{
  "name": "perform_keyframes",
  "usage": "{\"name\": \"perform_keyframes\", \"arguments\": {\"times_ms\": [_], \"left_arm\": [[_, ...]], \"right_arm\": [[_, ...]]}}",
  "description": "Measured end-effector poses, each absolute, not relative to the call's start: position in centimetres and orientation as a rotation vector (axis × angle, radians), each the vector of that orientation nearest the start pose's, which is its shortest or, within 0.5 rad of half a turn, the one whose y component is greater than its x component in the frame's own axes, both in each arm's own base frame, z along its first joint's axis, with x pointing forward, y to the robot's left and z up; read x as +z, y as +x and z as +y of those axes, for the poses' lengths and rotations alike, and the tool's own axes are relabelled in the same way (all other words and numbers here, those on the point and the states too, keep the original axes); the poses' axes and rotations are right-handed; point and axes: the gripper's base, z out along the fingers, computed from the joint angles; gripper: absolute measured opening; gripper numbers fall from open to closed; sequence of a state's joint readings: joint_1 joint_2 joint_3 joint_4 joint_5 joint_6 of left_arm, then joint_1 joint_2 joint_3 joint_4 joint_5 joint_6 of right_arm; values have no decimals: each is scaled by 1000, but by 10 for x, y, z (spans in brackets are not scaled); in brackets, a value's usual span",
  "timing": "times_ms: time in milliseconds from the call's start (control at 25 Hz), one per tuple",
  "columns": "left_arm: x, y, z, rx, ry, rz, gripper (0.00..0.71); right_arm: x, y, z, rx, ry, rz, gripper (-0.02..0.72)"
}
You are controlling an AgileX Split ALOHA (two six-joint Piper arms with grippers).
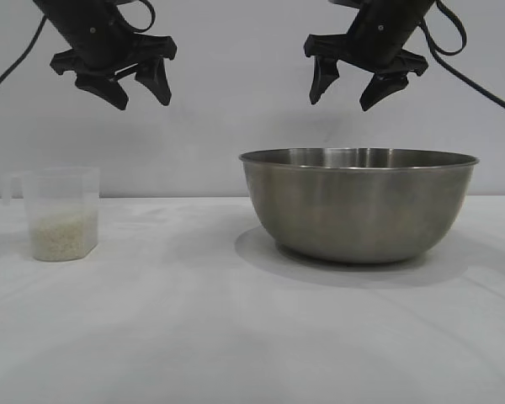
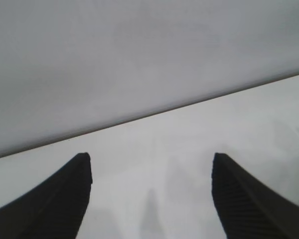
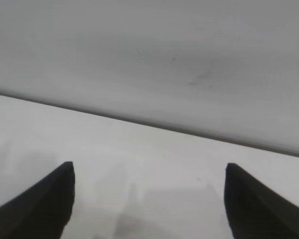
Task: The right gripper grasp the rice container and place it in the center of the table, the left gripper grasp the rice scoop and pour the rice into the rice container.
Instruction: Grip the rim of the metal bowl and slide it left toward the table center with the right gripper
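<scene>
While both end effectors hang spread, the right end effector (image 1: 348, 91) hovers above the rice container (image 1: 358, 204).

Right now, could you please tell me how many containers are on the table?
2: a plastic cup at the left, a steel bowl at the right. None appears hidden.

A plain white surface (image 1: 194, 337) carries the rice scoop (image 1: 61, 213), a translucent cup holding rice (image 1: 63, 236), standing upright at its left, and well apart to the right the steel rice container (image 1: 358, 204), upright too.
</scene>
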State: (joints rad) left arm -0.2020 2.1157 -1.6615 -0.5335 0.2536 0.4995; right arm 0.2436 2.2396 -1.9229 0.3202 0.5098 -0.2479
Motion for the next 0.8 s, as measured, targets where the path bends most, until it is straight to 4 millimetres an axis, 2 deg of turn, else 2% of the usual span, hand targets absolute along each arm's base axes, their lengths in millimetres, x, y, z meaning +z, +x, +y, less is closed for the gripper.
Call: {"name": "perform_keyframes", "arguments": {"times_ms": [600,800], "left_arm": [[224,483,-111,-270,275,2155,433],[244,478,-111,-274,286,2127,433]], "right_arm": [[225,501,140,329,-331,2307,530],[235,496,140,332,-351,2318,530]]}}
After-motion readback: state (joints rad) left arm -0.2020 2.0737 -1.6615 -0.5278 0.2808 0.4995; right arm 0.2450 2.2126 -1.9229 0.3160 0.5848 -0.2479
